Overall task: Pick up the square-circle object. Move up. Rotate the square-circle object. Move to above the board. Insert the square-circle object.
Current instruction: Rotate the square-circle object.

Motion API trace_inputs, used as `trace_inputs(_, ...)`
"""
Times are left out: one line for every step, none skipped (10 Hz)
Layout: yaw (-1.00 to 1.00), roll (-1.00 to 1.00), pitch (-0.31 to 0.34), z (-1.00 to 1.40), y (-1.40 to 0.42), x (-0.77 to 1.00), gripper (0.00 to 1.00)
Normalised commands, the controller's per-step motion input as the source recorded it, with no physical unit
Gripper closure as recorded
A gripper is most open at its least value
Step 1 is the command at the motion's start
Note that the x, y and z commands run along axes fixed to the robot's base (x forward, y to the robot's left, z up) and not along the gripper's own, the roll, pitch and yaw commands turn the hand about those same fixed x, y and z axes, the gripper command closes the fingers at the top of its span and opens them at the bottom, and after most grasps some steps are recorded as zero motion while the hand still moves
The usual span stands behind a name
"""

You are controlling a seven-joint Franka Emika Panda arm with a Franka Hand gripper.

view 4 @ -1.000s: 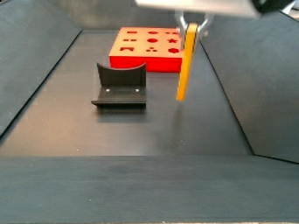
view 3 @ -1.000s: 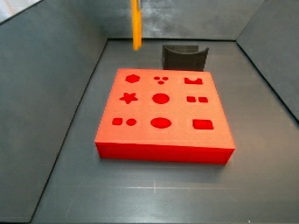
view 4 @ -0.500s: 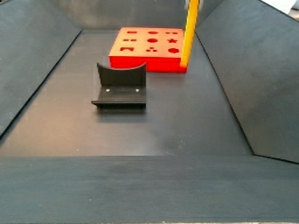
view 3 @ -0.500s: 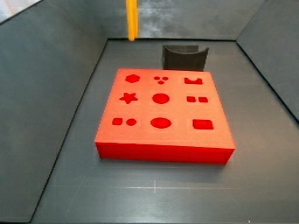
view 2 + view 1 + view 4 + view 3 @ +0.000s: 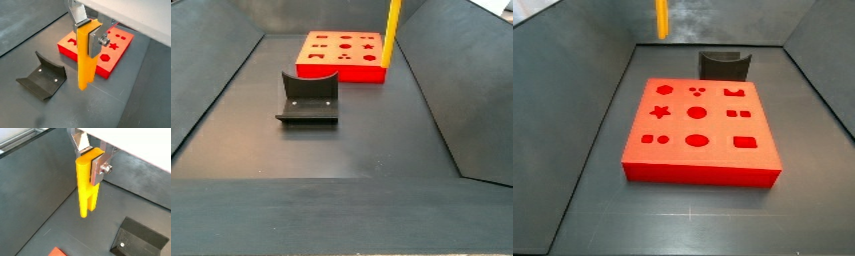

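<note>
While the gripper [image 5: 90, 159] hangs high above the floor, its silver fingers [image 5: 101, 167] are clamped on the upper end of the square-circle object [image 5: 86, 185], which hangs vertical with its two short prongs pointing down. In both wrist views the piece is clear of everything beneath it. Relative to the board [image 5: 100, 50]: the bar shows in a wrist view [image 5: 86, 57] in front of it, raised well above its top, and it is not directly over the board but off to one side. Both side views catch only the lower part of the bar at the frame top [image 5: 661, 17] [image 5: 392, 25]; the gripper itself is out of frame there. The fixture [image 5: 307, 98] stands on the floor, apart from the board. Handling judgement: piece looks rigid, light, smooth-faced, probably plastic; long lever below the pads, so a nudge at the prongs could swing it. Grip near one end on flat faces seems sound for rotating.
</note>
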Motion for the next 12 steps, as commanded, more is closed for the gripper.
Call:
trace_inputs(0.55, 0.04, 0.086, 0.01, -0.01, 0.04, 1.0)
trace_inputs(0.38, 0.04, 0.086, 0.01, -0.01, 0.04, 1.0)
trace_inputs(0.21, 0.04, 0.086, 0.01, -0.01, 0.04, 1.0)
trace_inputs(0.39, 0.04, 0.086, 0.0, 0.0, 0.0, 1.0)
trace_inputs(0.36, 0.04, 0.087, 0.0, 0.0, 0.0, 1.0)
trace_inputs(0.21, 0.04, 0.085, 0.0, 0.0, 0.0, 1.0)
trace_inputs(0.16, -0.16, 0.084, -1.0, 0.0, 0.0, 1.0)
trace_inputs(0.1, -0.16, 0.067, -1.0, 0.0, 0.01, 1.0)
trace_inputs(0.06, -0.14, 0.014, -1.0, 0.0, 0.03, 1.0)
trace_inputs(0.04, -0.12, -0.015, -1.0, 0.0, 0.02, 1.0)
trace_inputs(0.03, -0.11, -0.036, -1.0, 0.0, 0.02, 1.0)
trace_inputs(0.02, -0.1, -0.07, -1.0, 0.0, 0.02, 1.0)
